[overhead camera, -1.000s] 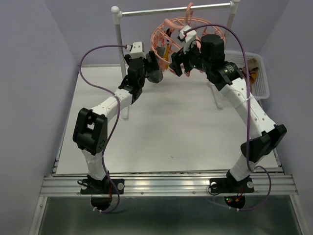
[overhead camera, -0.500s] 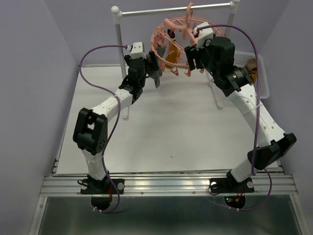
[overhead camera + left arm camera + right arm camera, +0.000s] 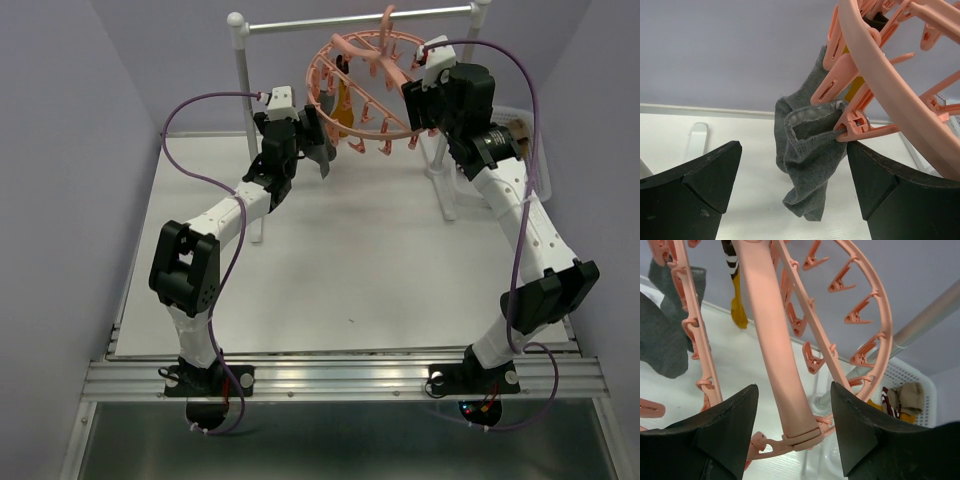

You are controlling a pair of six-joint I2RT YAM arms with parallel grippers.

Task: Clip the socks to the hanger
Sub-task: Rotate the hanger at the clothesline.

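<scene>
The top camera looks down from high behind the near edge over the worktop (image 3: 350, 260). Both wrist cameras sit close-up at the hanger (image 3: 375, 88), which all three views share.

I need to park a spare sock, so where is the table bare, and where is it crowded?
Bare: the table in its middle and near half, between left arm and right arm. Crowded: the far edge, with the hanger, rail stand, left gripper, right gripper and basket.

Sock (image 3: 807, 165) on hanger (image 3: 888, 87), left of basket (image 3: 900, 372)
</scene>
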